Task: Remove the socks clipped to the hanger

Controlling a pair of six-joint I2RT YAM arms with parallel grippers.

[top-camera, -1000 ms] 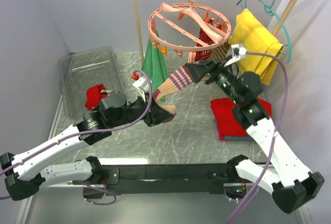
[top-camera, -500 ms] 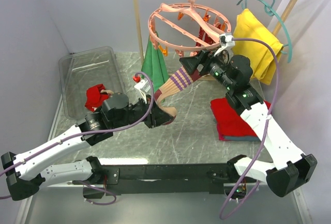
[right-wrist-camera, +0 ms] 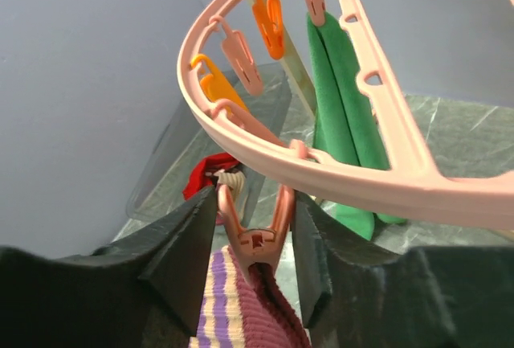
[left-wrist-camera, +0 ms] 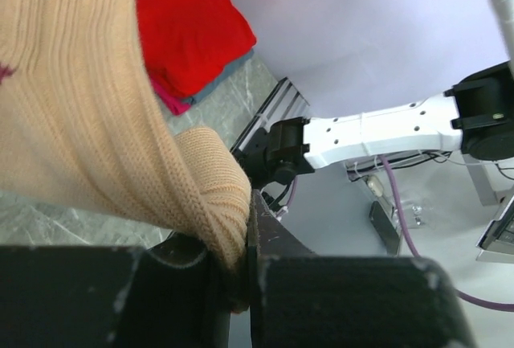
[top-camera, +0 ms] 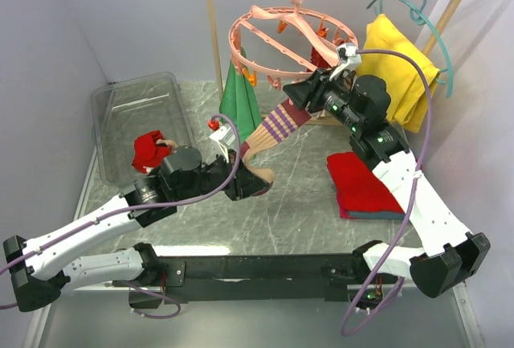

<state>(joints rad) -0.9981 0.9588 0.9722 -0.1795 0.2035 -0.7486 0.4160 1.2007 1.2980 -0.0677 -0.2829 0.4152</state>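
Observation:
The salmon-pink hanger (top-camera: 265, 22) hangs from the metal rail. A tan sock with a purple-striped cuff (top-camera: 273, 123) stretches from one pink clip peg (right-wrist-camera: 255, 239) on the hanger's ring (right-wrist-camera: 345, 183) down to my left gripper (top-camera: 241, 179). My left gripper (left-wrist-camera: 241, 276) is shut on the sock's tan toe end (left-wrist-camera: 96, 123). My right gripper (right-wrist-camera: 255, 231) sits just under the ring, its fingers (right-wrist-camera: 181, 259) pressing on both arms of that peg above the cuff (right-wrist-camera: 241, 316). Red socks (top-camera: 148, 149) lie in the bin.
A clear plastic bin (top-camera: 120, 107) stands at the left. A long green cloth (top-camera: 239, 95) hangs beside the rack post (top-camera: 213, 34). A yellow cloth (top-camera: 401, 63) hangs on a teal hanger at the right. A folded red cloth (top-camera: 361, 183) lies below my right arm.
My right gripper moved slightly left to the hanger's ring and closed from wide open onto the clip peg. The left gripper kept its hold on the sock.

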